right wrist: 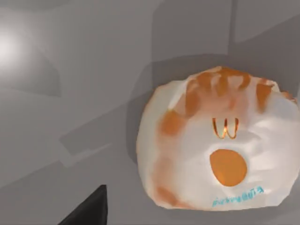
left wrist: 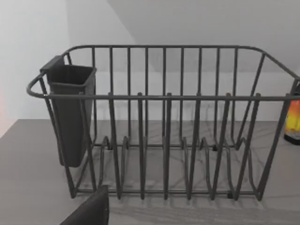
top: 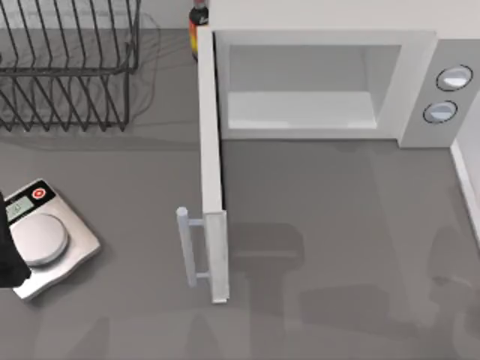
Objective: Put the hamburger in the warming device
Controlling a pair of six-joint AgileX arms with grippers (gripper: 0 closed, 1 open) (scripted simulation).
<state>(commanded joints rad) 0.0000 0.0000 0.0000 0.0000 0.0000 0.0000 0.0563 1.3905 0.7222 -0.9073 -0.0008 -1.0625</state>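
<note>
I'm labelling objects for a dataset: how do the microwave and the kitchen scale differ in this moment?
The microwave is a large white box at the table's far side; the kitchen scale is small, flat and silver, near the left edge. The microwave's door stands swung open on a bare cavity; the scale has a round pan and a small display. Both rest on the grey table.

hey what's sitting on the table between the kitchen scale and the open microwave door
Nothing: in the top view the grey tabletop is bare between the kitchen scale and the open door of the microwave. The door's bar handle juts toward the scale.
</note>
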